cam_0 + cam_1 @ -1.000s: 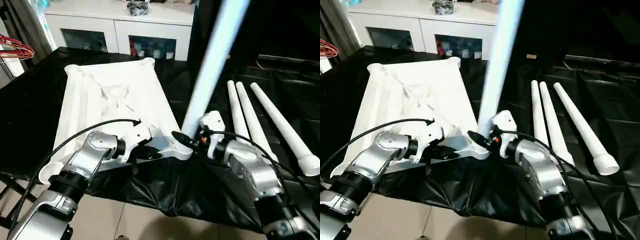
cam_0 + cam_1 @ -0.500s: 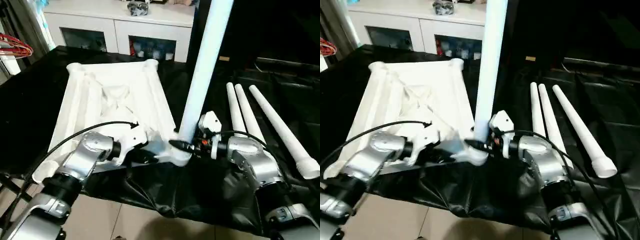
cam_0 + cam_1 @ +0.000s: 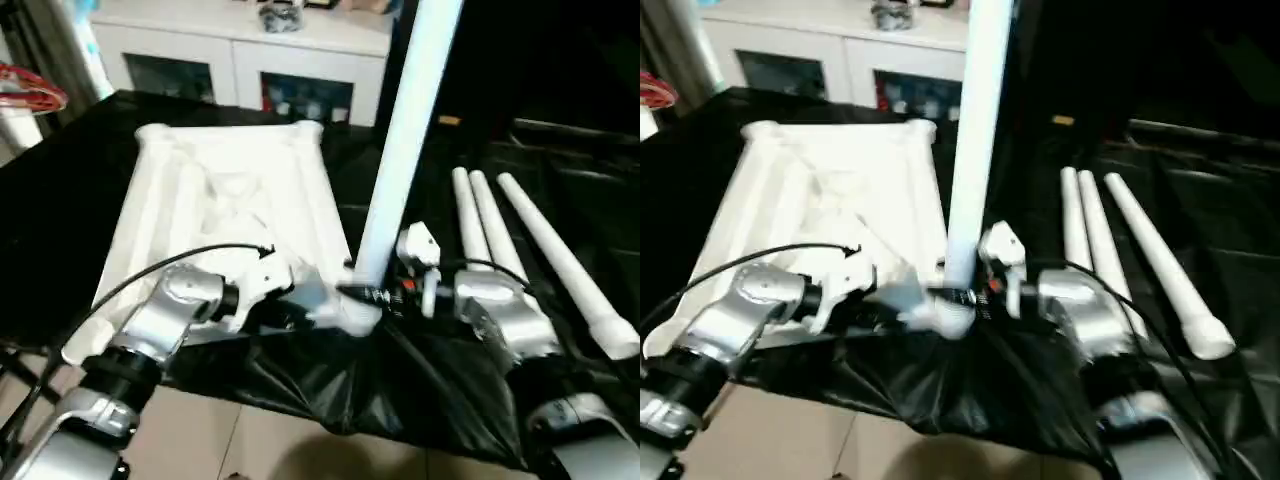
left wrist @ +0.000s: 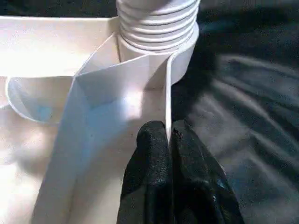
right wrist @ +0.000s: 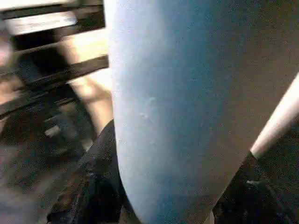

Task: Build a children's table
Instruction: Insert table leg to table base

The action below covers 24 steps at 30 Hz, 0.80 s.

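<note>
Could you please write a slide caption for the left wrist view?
Left gripper pinches the tabletop rib beside the threaded leg in its corner socket.

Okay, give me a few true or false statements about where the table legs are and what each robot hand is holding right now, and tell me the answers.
1. Three legs lie side by side on the black cloth. True.
2. The right hand holds the fourth leg lying flat on the tabletop. False: that leg stands nearly upright, its threaded end at a corner socket.
3. The left hand is pinched shut on a thin wall of the tabletop. True.
4. The tabletop lies with its smooth side up. False: its ribbed underside faces up.
5. Behind the black-draped table stands a white cabinet. True.
</note>
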Available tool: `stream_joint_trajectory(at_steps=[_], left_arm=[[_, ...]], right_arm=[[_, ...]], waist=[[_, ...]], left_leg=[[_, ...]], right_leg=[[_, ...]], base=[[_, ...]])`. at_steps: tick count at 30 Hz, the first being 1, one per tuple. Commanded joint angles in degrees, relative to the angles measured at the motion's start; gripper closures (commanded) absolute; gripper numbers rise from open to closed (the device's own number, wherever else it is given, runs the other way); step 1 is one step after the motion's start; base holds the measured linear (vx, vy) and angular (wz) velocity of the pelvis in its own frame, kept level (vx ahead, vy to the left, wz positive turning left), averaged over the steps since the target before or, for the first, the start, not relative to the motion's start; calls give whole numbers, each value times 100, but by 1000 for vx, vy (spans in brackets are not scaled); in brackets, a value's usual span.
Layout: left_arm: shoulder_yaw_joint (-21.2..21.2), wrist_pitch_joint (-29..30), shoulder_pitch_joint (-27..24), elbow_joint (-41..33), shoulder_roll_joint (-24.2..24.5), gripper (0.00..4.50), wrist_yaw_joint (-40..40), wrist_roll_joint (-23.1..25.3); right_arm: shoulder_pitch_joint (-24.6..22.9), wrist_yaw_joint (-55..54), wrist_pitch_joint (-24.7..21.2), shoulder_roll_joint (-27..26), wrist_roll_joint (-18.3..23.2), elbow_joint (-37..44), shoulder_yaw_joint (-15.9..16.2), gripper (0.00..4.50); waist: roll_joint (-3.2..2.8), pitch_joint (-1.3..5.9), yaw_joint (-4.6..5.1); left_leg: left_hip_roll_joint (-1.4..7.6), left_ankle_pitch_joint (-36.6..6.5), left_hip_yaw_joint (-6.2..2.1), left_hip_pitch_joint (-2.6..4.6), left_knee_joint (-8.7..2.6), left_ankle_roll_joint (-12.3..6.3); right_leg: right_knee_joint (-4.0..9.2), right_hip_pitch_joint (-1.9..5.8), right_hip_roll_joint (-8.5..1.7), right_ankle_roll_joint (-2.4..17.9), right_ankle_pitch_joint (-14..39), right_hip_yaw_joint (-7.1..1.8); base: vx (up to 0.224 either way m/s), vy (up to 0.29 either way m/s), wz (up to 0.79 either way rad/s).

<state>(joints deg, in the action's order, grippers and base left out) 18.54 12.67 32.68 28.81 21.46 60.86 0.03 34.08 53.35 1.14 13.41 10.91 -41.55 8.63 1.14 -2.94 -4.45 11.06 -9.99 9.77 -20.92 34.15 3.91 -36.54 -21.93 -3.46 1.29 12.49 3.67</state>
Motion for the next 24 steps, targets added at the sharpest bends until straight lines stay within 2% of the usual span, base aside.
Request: stream_joint_trajectory(at_steps=[1, 2, 3, 4, 6, 8, 10, 14, 18, 22, 24], left_arm=[[-346, -30, 361, -208, -292, 450, -389, -220], [-374, 45, 403, -170, -361, 450, -567, -183], [-449, 268, 491, -127, -524, 450, -925, -147], [-464, 353, 528, -129, -588, 450, -1072, -119], [-551, 740, 596, -230, -786, 450, -1522, -63], [-596, 1021, 612, -393, -960, 450, -1859, 8], [-600, 1204, 568, -588, -1113, 450, -1974, -3], [-471, 1465, 445, -968, -1447, 450, -2241, 63], [-426, 1552, 403, -1033, -1662, 450, -2577, 166], [-435, 1545, 458, -912, -1662, 450, -2801, 243], [-438, 1581, 459, -927, -1636, 450, -2797, 227]], right_arm=[[-132, -670, -117, -98, -400, -736, 88, 259], [-87, -847, -74, -155, -417, -830, 55, 259], [32, -1304, -58, -285, -486, -1088, 17, 259], [94, -1490, -56, -351, -517, -1224, 7, 259], [277, -1979, -152, -544, -524, -1545, -51, 259], [447, -2341, -283, -709, -475, -1823, -138, 259], [564, -2573, -377, -823, -421, -2008, -224, 259], [816, -2951, -445, -1066, -353, -2418, -445, 259], [942, -3094, -388, -1188, -373, -2567, -495, 259], [1026, -3083, -257, -1284, -430, -2664, -514, 259], [1037, -3196, -194, -1286, -534, -2680, -466, 259]], waist=[[25, 293, -3], [21, 293, -6], [50, 293, 1], [55, 288, 9], [39, 297, 21], [5, 313, 30], [7, 339, 37], [19, 359, 38], [30, 343, 40], [-1, 320, 47], [0, 325, 55]], left_leg=[[235, -1552, -90, 60, -464, 80], [234, -1538, -79, 73, -451, 54], [242, -1516, -77, 72, -456, 50], [235, -1456, -79, 57, -463, 32], [232, -1394, -80, 49, -458, 19], [240, -1314, -77, 49, -451, 9], [242, -1126, -72, 32, -440, -40], [231, -874, -54, 11, -422, -181], [230, -924, -50, 10, -428, -222], [237, -1252, -64, 32, -461, -116], [238, -1251, -68, 30, -464, -89]], right_leg=[[579, 202, -539, 1035, 1934, -304], [595, 179, -535, 1023, 1902, -318], [585, 176, -527, 1033, 1848, -317], [578, 181, -521, 1063, 1783, -310], [560, 184, -521, 1091, 1678, -307], [533, 181, -520, 1155, 1425, -314], [493, 209, -503, 1264, 921, -305], [461, 248, -503, 1361, 383, -297], [495, 253, -505, 1321, 518, -286], [548, 222, -505, 1211, 988, -289], [537, 220, -502, 1203, 944, -293]], base=[[0, 0, 0], [0, 0, 0], [0, 0, 0], [0, 0, 0], [0, 0, 0], [0, 0, 0], [0, 0, 0], [0, 0, 0], [0, 0, 0], [0, 0, 0], [0, 0, 0]])
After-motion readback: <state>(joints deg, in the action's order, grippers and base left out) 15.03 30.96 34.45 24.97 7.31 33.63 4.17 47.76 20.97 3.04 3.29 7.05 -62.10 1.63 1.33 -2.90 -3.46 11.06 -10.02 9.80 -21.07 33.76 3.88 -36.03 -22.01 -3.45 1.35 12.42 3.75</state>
